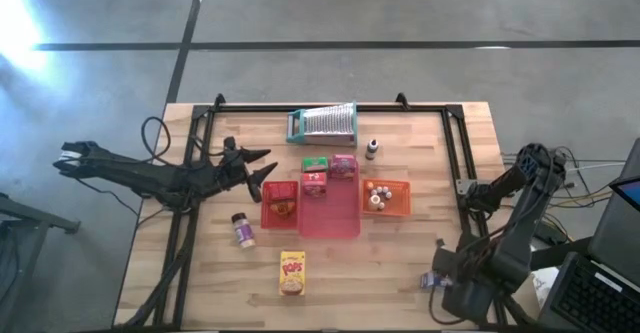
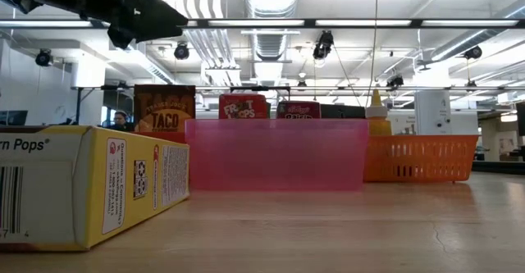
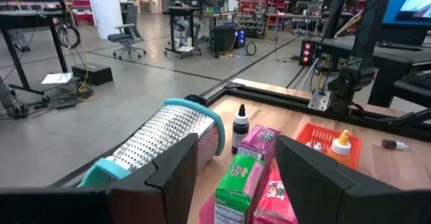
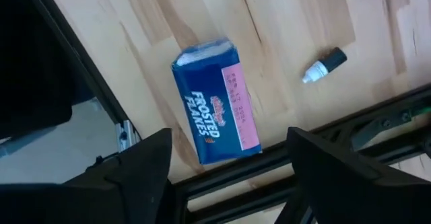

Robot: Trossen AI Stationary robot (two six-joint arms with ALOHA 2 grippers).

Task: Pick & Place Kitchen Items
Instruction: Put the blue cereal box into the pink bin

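A blue Frosted Flakes box lies flat on the table near its near right corner, also seen from above. My right gripper hangs open above it, pointing down, one finger on either side and clear of it. A tiny white-tipped bottle lies on its side beside the box. My left gripper is open and level in the air at the table's left, facing a green box, a pink box and a dark bottle.
A red tray, a pink tray and an orange tray sit mid-table. A ribbed grater lies at the far edge. A yellow Corn Pops box and a spice jar lie near the front. A black frame rail runs beside the blue box.
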